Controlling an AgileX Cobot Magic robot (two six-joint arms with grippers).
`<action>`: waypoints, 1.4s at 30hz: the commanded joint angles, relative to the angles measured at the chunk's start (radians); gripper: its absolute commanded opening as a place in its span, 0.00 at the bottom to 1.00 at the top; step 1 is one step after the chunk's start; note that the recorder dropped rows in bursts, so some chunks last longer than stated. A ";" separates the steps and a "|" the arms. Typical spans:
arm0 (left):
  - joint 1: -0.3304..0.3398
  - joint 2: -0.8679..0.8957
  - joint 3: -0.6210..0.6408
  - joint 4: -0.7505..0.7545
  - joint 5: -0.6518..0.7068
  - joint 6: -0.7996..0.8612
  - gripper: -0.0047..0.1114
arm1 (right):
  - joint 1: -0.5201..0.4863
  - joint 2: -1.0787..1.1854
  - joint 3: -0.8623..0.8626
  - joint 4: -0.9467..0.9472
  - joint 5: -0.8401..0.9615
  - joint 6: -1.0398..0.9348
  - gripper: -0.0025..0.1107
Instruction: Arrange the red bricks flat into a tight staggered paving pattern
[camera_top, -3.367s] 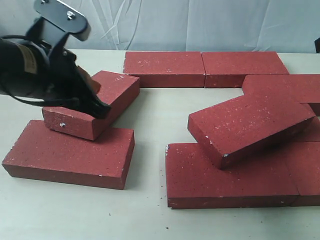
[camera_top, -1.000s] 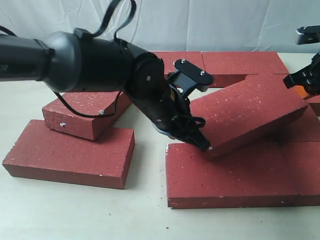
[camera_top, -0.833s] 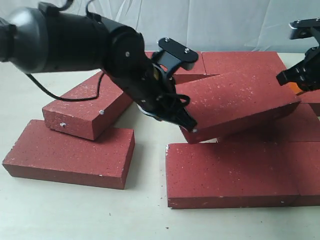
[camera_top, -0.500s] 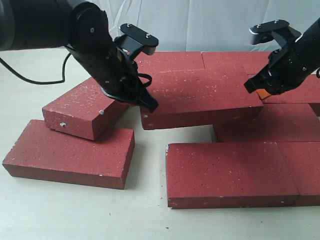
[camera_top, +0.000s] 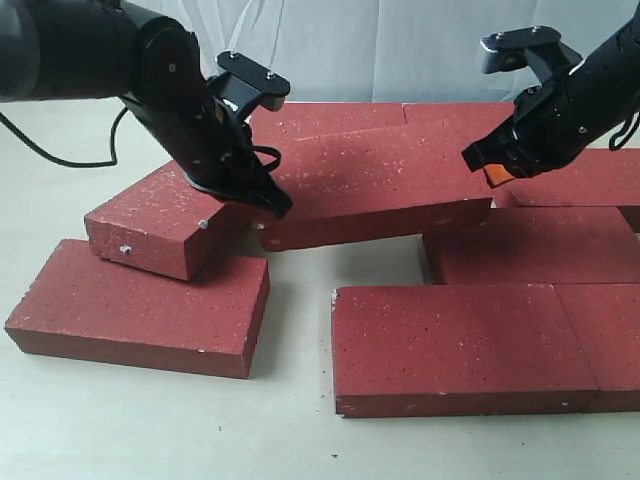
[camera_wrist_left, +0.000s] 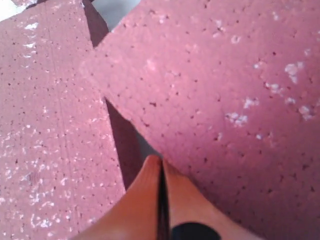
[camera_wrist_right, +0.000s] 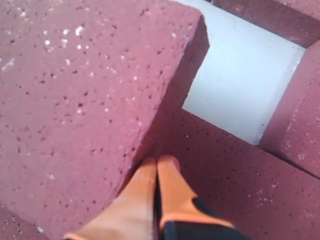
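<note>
Two hands work one red brick (camera_top: 375, 190), one at each short end! The left hand (camera_top: 268, 200) is at the brick's left end and the right hand (camera_top: 487, 168) is at its right end. Both are pinched closed: in the left wrist view the orange fingers (camera_wrist_left: 142, 200) press together with only a dark seam between them, and the right fingers (camera_wrist_right: 175, 187) look the same. Neither hand wraps the brick. It spans between the two closed tips, its near edge up off the tabletop (camera_top: 300, 440). Over on the left, a tilted brick (camera_top: 170, 215) leans on a flat brick (camera_top: 140, 310). Two front bricks (camera_top: 450, 345) lie flat, end to end, with a right-side brick (camera_top: 530, 245) just behind them and a back row (camera_top: 330, 120) beyond.
</note>
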 joint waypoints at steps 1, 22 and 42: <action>0.013 0.022 -0.003 -0.022 -0.089 0.001 0.04 | 0.023 -0.011 -0.007 0.061 -0.009 -0.003 0.01; 0.093 0.072 -0.003 0.040 -0.095 -0.005 0.04 | 0.139 0.226 -0.151 0.065 -0.105 0.030 0.01; 0.136 0.053 -0.003 0.097 -0.127 -0.061 0.04 | 0.168 0.278 -0.239 -0.250 -0.003 0.212 0.01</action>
